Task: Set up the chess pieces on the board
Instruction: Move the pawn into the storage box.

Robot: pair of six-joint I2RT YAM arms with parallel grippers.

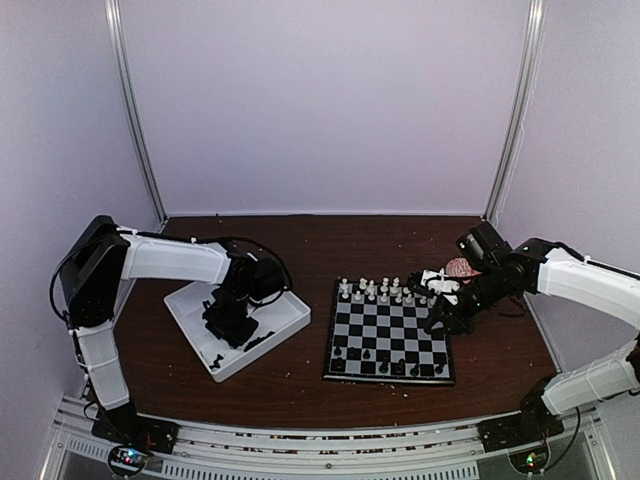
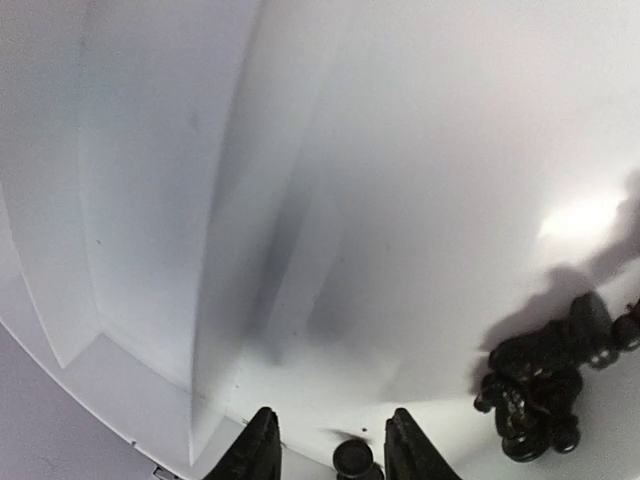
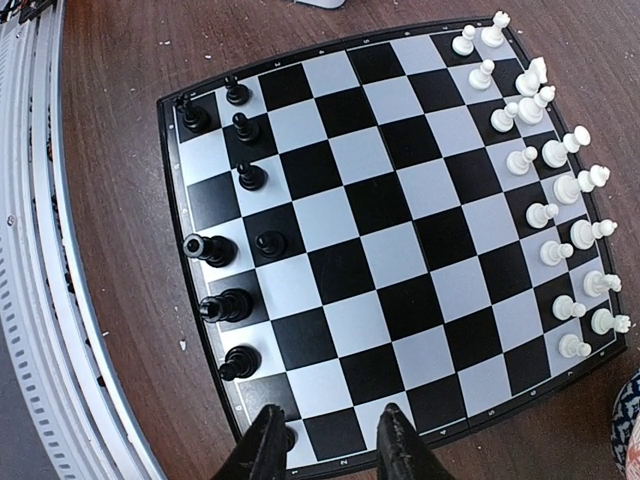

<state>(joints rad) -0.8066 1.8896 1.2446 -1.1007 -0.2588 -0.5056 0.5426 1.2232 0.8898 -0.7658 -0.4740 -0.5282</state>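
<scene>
My left gripper (image 2: 332,420) hangs inside the white tray (image 2: 420,200), open. One small black chess piece (image 2: 352,458) stands between its fingers with a gap on each side. A heap of black chess pieces (image 2: 540,395) lies to its right. In the top view this gripper (image 1: 228,325) is low over the tray (image 1: 292,312). My right gripper (image 3: 330,412) is open and empty over the near corner of the board (image 3: 385,200). A black piece (image 3: 291,438) peeks out beside its left finger. Several black pieces (image 3: 225,305) stand along the board's left edge.
White chess pieces (image 3: 555,185) fill the two rows on the board's far side, also seen in the top view (image 1: 385,290). A pink patterned object (image 1: 460,267) lies on the brown table beyond the board's right corner. A metal rail (image 3: 40,250) runs along the table edge.
</scene>
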